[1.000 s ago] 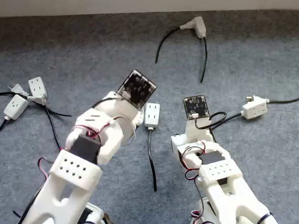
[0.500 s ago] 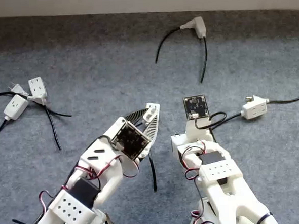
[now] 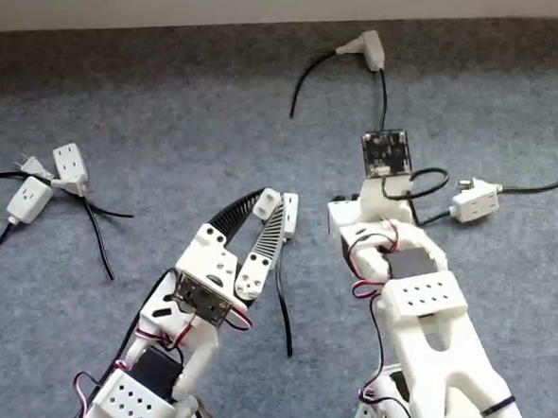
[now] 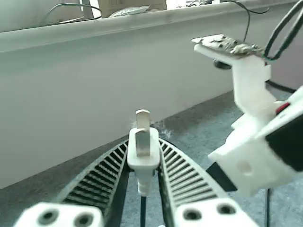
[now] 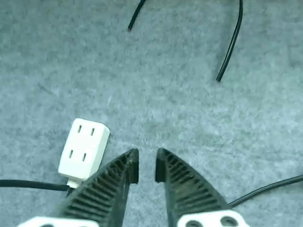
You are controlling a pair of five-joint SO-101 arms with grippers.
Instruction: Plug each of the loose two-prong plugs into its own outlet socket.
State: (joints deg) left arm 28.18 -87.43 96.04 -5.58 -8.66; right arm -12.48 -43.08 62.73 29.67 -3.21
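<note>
Nearest, the left gripper (image 3: 277,209) is raised off the grey carpet (image 3: 159,112), its ribbed black fingers (image 4: 102,182) clamped on the sides of a white two-prong plug (image 4: 143,150). The plug has a small, smooth body that narrows toward its black cord (image 3: 281,304). Its two flat metal prongs stand upright past the fingertips. The cord hangs down from the plug and drops out of sight between the fingers. Just beyond, the right gripper (image 5: 147,165) hovers low over the carpet, its jaws a narrow gap apart with nothing between them. A white outlet socket (image 5: 84,146) lies flat near one finger, apart from it. Two pairs of slots face up, and a black lead runs from its end. Off to the left, a socket block (image 3: 29,199) and a second block (image 3: 70,162) lie close together among crossing black cords. Farthest away, a second plug (image 3: 366,47), also white, lies near the darker strip at the carpet's far edge, its cord curling back toward the arms.
</note>
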